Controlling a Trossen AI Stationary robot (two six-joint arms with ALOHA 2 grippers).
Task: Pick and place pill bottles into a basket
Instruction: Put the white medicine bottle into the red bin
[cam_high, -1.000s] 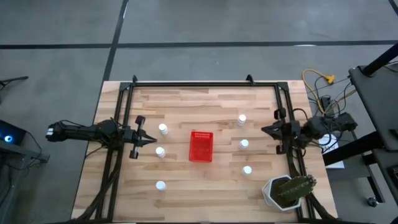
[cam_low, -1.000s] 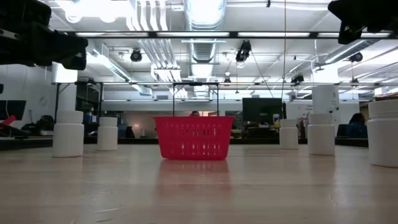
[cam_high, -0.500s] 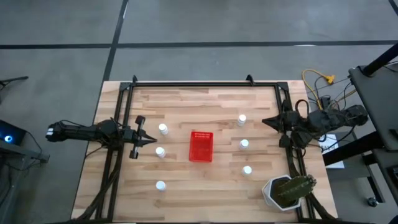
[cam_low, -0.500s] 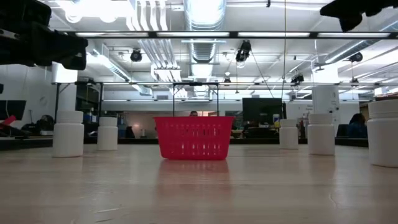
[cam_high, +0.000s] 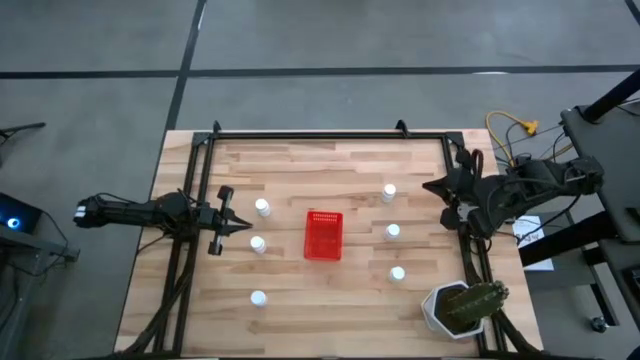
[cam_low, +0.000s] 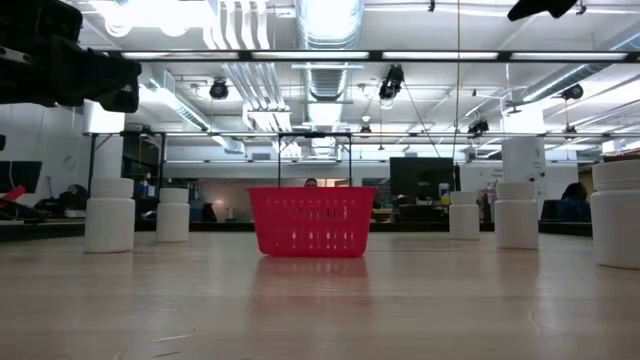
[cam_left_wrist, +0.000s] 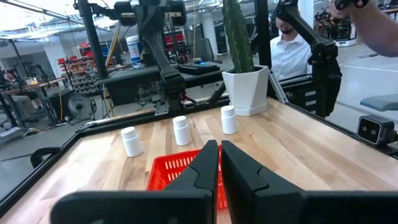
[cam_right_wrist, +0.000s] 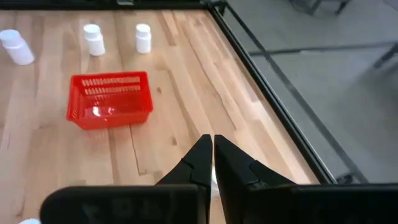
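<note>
On wood planks, slatted red basket (cam_high: 323, 235), cylindrical bottles (cam_high: 262, 208)

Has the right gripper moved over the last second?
Yes. In the high view the right gripper has drifted toward the table's far rail, away from the potted plant, jaws shut.

a red basket (cam_low: 312, 221) is sitting mid-table on the pale wooden table (cam_low: 320, 305). white pill bottles (cam_low: 109, 214) are standing upright either side of it: two on one side, three on the other, the nearest at the picture's edge. dark arm parts are hanging in both upper corners. a person is showing behind the basket.
</note>
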